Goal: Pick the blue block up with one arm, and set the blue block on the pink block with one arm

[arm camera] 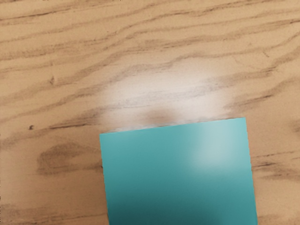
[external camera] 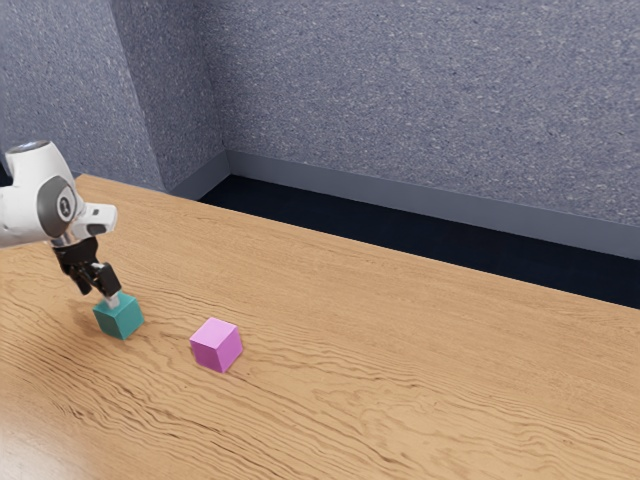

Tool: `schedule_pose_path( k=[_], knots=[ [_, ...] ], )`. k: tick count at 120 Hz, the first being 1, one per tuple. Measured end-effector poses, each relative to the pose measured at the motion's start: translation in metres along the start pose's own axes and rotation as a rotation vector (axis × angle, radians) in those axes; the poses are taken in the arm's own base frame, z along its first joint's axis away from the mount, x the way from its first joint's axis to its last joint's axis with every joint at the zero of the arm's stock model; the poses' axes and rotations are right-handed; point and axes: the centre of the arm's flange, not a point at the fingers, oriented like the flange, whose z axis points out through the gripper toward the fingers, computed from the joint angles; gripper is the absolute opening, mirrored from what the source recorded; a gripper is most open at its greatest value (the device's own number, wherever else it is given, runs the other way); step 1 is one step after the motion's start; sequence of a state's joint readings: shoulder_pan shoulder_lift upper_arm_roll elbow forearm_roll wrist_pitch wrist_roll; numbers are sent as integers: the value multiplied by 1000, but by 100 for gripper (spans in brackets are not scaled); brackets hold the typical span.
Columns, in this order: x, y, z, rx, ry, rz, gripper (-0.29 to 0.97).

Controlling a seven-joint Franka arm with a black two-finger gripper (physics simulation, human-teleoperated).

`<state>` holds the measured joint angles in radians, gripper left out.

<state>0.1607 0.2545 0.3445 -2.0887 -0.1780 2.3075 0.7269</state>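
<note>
The blue block (external camera: 119, 317), a teal-blue cube, rests on the wooden table (external camera: 400, 360) toward the exterior view's left. My gripper (external camera: 107, 293) hangs right over it, open, with its fingertips at the block's top edge and nothing clamped between them. In the wrist view the blue block (arm camera: 178, 173) lies large and close just under my hand. The pink block (external camera: 216, 344) sits on the table a short way toward the exterior view's right of the blue block, apart from it.
The table's far edge (external camera: 400, 250) runs diagonally behind the blocks, with a dark floor and grey walls beyond. Bare wood stretches to the exterior view's right of the pink block.
</note>
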Motion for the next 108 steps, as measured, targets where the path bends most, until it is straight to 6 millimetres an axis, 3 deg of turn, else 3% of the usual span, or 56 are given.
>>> schedule_pose_path(
  k=[108],
  knots=[
    [14, 7, 42, -3, -41, -128, 68]
  ],
)
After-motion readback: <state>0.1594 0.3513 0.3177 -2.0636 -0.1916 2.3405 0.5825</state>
